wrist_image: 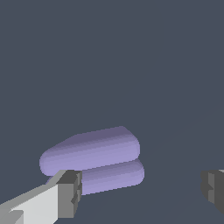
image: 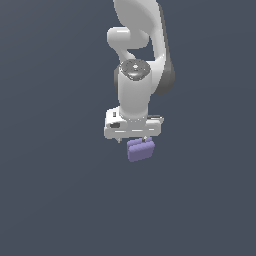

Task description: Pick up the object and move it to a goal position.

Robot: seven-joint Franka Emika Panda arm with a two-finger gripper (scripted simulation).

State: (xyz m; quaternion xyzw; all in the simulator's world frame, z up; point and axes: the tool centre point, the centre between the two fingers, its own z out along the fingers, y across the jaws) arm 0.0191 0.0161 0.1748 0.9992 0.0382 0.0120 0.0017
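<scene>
Seen from outside, the tool (image: 137,141) shows its fingertips by the purple block (image: 140,150) just beneath it. The wrist view shows them spread wide, one finger (wrist_image: 70,192) beside the block (wrist_image: 94,157), the other well apart.

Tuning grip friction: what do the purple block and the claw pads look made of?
Purple block: matte, plastic- or rubber-like; soft even shading, no glints, rounded edges, one groove. Claw pads: dark grey, dull, with ridged faces, rubbery-looking; white finger body smooth like painted plastic. It's a render, so all this is tentative.
</scene>
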